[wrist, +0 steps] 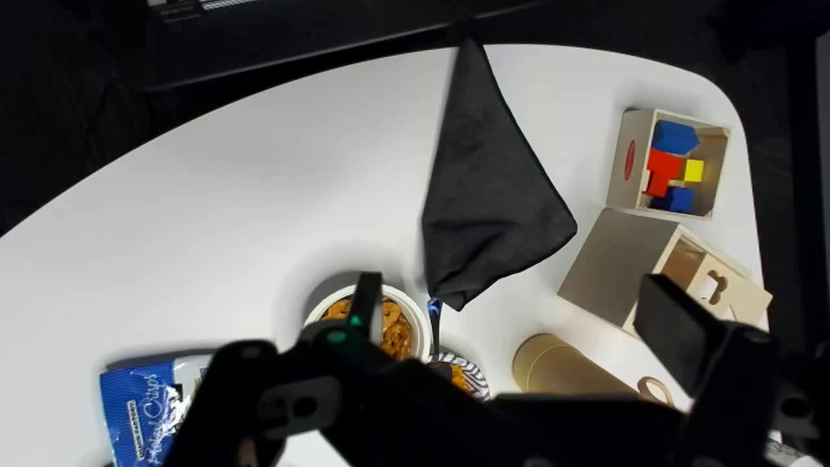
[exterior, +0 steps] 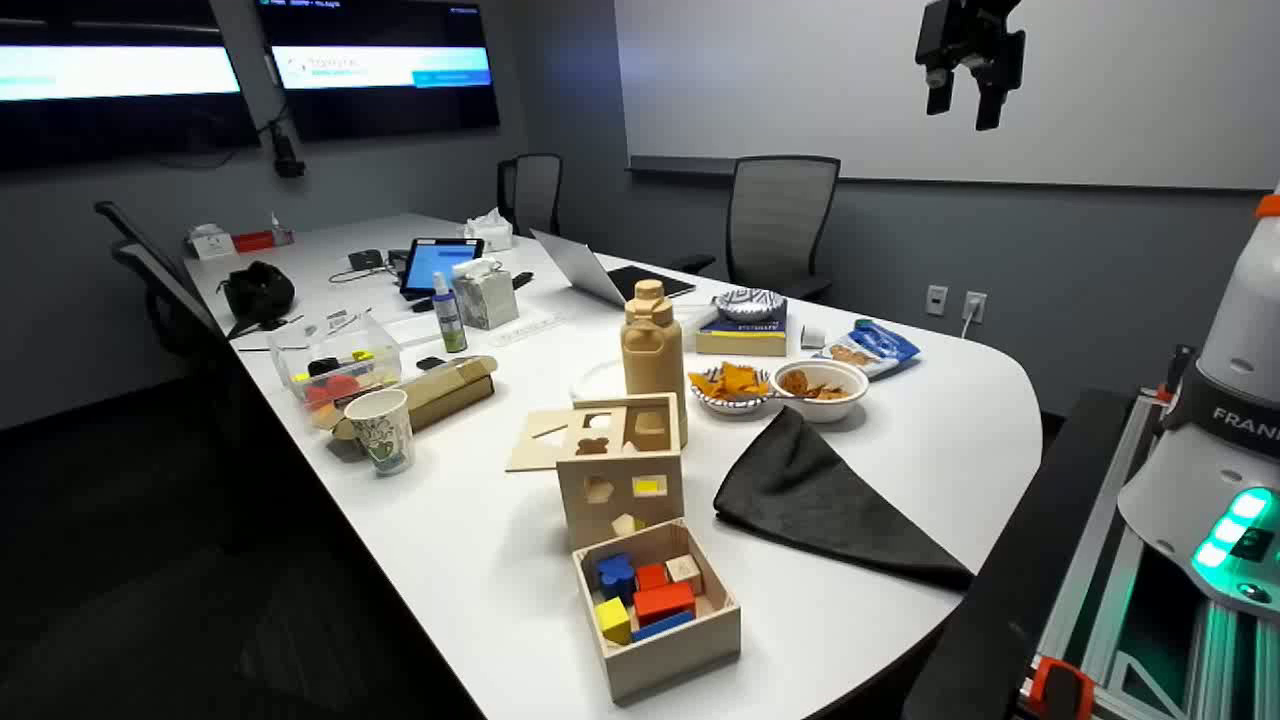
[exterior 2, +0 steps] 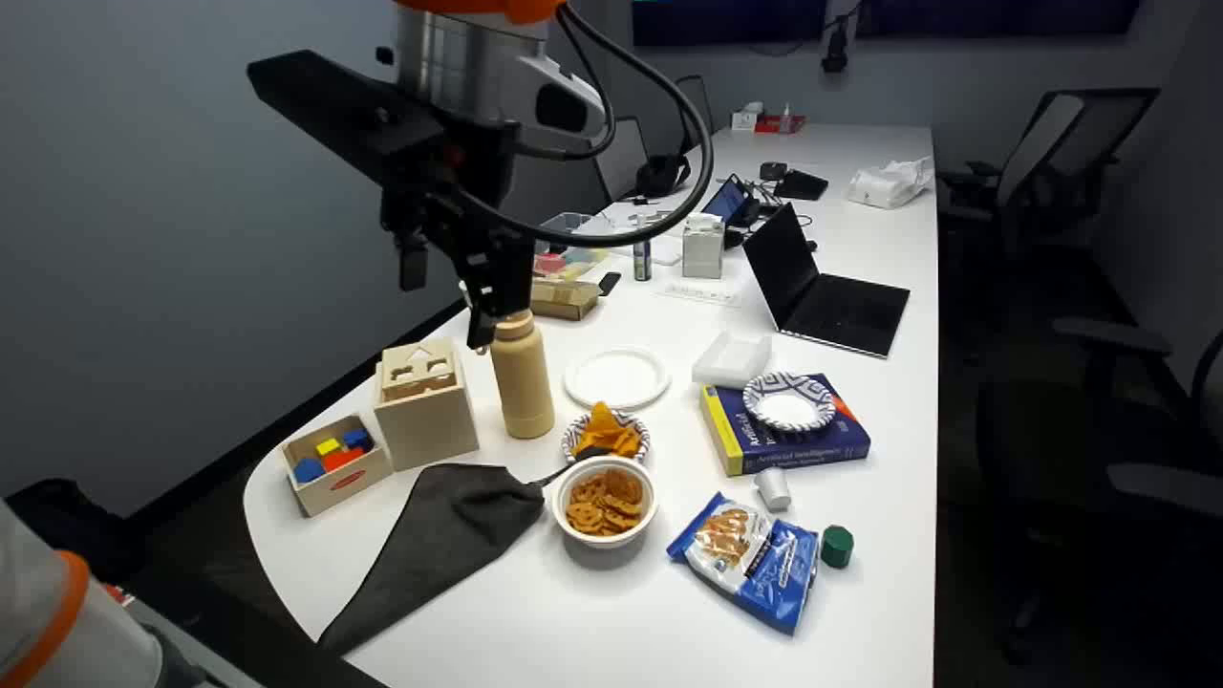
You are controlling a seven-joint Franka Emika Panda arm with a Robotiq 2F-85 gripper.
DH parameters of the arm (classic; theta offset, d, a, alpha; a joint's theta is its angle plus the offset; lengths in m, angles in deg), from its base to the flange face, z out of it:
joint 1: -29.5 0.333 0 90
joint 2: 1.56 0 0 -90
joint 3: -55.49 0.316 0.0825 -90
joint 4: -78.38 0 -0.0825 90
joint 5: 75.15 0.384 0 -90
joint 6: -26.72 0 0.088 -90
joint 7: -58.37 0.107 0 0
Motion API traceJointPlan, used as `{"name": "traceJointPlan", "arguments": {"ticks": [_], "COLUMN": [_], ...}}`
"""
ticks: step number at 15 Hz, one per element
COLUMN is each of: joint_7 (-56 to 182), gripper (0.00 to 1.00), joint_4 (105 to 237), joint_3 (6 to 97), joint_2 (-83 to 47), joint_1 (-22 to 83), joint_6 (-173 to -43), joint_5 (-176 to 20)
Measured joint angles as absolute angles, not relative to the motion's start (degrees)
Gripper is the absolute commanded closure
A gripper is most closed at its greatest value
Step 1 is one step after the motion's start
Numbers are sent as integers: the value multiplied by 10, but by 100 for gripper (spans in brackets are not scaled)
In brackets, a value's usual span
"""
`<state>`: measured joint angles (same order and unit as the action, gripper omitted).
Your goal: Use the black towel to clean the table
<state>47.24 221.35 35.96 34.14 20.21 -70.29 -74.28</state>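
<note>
Black towel (exterior: 820, 500) lies limp and creased on the white table (exterior: 960, 430); in an exterior view I see it right of the wooden cube (exterior: 625, 500), apart from it. Just in front of the cube sits an open box (exterior: 690, 655) of coloured blocks (exterior: 662, 602), and behind it a tan bottle (exterior: 652, 365) stands upright. The gripper (exterior: 962, 112) hangs much higher than the cube, off to its right, jaws apart. In an exterior view the towel's broad end lies between the cube and a white bowl (exterior 2: 607, 541) of pretzel crisps (exterior 2: 604, 502), with a blue snack bag (exterior 2: 755, 564) farther from the cube; the jaws stand apart here too. In the wrist view the towel lies beside the cube, its narrow tip crossing the table edge; the jaws are spread wide, one finger (wrist: 677, 331) hiding part of the cube and the other part of the bowl.
</note>
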Motion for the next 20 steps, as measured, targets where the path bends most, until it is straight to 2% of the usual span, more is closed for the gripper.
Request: {"name": "traceJointPlan", "arguments": {"ticks": [11, 20], "joint_7": [483, 614], "gripper": [0, 0], "joint_4": [2222, 2335], "joint_3": [385, 531], "joint_2": [322, 173], "joint_1": [206, 291], "joint_6": [-726, -1034], "joint_5": [-727, -578]}}
